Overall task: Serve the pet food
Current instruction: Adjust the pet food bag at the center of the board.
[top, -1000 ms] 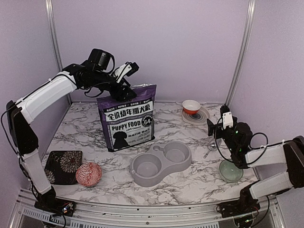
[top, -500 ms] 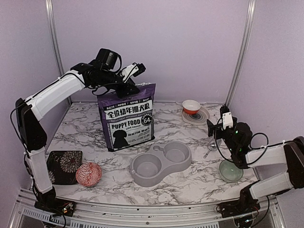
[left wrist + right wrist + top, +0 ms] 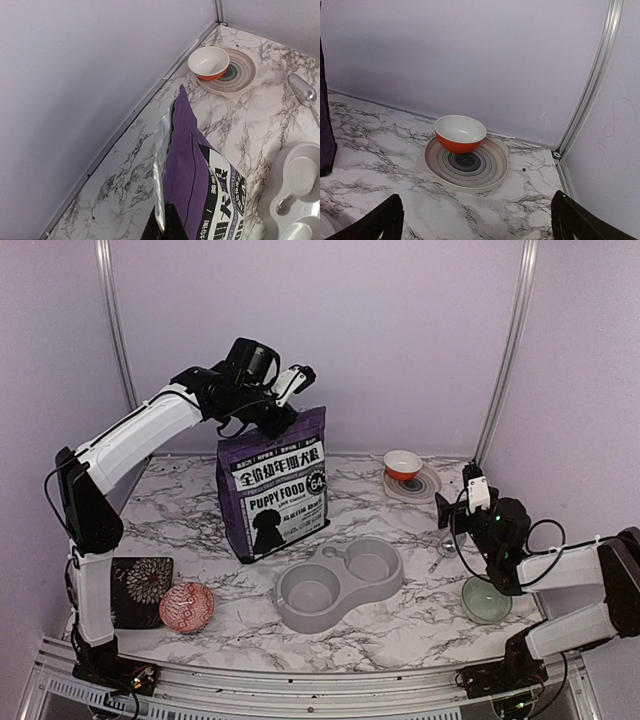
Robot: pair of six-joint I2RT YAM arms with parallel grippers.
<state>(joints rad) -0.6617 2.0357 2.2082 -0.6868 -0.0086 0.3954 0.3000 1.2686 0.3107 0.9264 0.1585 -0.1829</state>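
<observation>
My left gripper [image 3: 284,403] is shut on the top edge of the purple "PUPPY FOOD" bag [image 3: 275,485], pinching its silver-lined lip. In the left wrist view the dark fingertips of this left gripper [image 3: 165,222] clamp that lip, and the bag [image 3: 200,175] hangs below them. The pet food itself is hidden. The grey double-bowl feeder [image 3: 340,585] sits in front of the bag with both bowls bare. My right gripper [image 3: 455,508] hovers at the right side, open and holding nothing. Through the right gripper [image 3: 476,200] I see an orange bowl on a plate.
An orange bowl [image 3: 403,464] rests on a swirl-patterned plate [image 3: 425,485] at the back right. A metal scoop [image 3: 302,92] lies near the feeder. A green bowl [image 3: 486,600] stands under my right arm. A red patterned bowl [image 3: 187,605] and a dark square plate [image 3: 135,590] sit front left.
My left gripper has shut on the bag's top edge and moved right. The bag has shifted right with it and turned slightly. The right arm has not moved.
</observation>
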